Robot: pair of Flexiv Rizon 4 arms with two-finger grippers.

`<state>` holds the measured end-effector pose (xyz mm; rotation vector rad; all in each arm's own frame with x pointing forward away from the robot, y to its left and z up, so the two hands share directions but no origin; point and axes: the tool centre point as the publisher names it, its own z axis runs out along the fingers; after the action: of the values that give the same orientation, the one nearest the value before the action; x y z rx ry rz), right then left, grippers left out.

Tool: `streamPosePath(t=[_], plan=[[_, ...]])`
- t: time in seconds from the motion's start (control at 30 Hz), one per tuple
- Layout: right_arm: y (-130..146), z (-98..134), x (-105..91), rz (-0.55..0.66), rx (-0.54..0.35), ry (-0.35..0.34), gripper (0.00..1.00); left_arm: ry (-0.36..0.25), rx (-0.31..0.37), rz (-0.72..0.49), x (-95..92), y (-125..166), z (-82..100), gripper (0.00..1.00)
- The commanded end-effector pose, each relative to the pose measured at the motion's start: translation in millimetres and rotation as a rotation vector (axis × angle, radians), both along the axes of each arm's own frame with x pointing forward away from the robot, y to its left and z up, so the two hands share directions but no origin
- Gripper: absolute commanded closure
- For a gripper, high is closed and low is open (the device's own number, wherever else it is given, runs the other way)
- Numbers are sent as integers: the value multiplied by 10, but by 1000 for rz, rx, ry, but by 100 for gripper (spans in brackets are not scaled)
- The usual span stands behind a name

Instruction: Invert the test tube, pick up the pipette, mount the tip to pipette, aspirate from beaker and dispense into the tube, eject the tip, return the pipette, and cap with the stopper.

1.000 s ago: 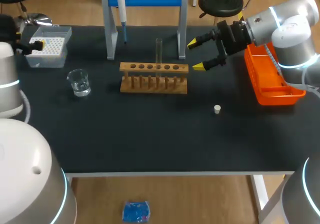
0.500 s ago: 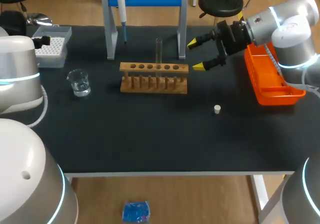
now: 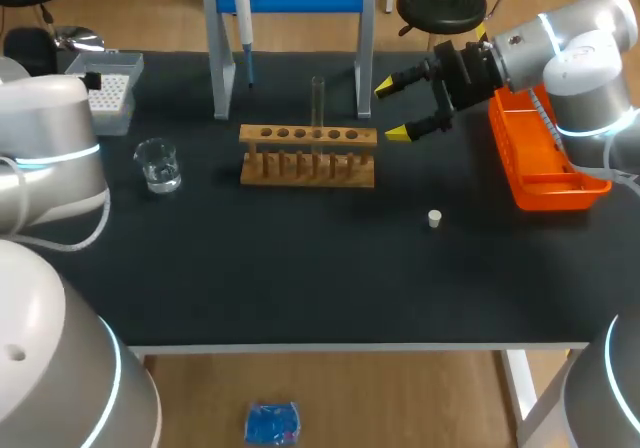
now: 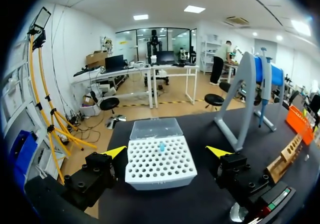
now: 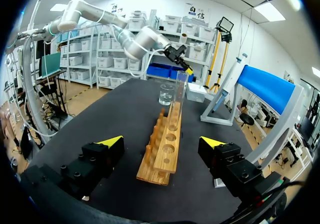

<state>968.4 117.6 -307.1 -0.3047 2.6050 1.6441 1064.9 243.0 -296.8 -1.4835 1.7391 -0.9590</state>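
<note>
Both sets wide open, empty: left fingers [image 4: 116, 151] facing tip box [image 4: 160, 163], right fingers [image 5: 111, 141] horizontal, facing rack [image 5: 165, 151] end.

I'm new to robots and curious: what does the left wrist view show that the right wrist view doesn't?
Only the left wrist view: the holes of the tip box, one blue tip in it, ahead of the open left fingers, and the orange tray. Only the right wrist view: the test tube upright in the wooden rack, and the left arm from afar. Both: that rack and the blue stand.
</note>
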Motion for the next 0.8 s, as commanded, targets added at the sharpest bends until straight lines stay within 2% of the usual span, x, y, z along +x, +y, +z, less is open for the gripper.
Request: streamPosePath(t=[0.03,0.17,0.23,0.5,0.63,0.8], plan=[[-3,8,4,1,-3,0,0,-12,0,14,111,-30,-109,0],[-3,8,4,1,-3,0,0,-6,-6,15,170,-46,-147,8],[-3,8,4,1,-3,0,0,4,-6,14,191,-58,-167,8],[-3,8,4,1,-3,0,0,30,-18,10,276,-118,-278,19],[-3,8,4,1,-3,0,0,34,-22,12,302,-121,-297,17],[-3,8,4,1,-3,0,0,43,-19,18,344,-107,-316,23]])
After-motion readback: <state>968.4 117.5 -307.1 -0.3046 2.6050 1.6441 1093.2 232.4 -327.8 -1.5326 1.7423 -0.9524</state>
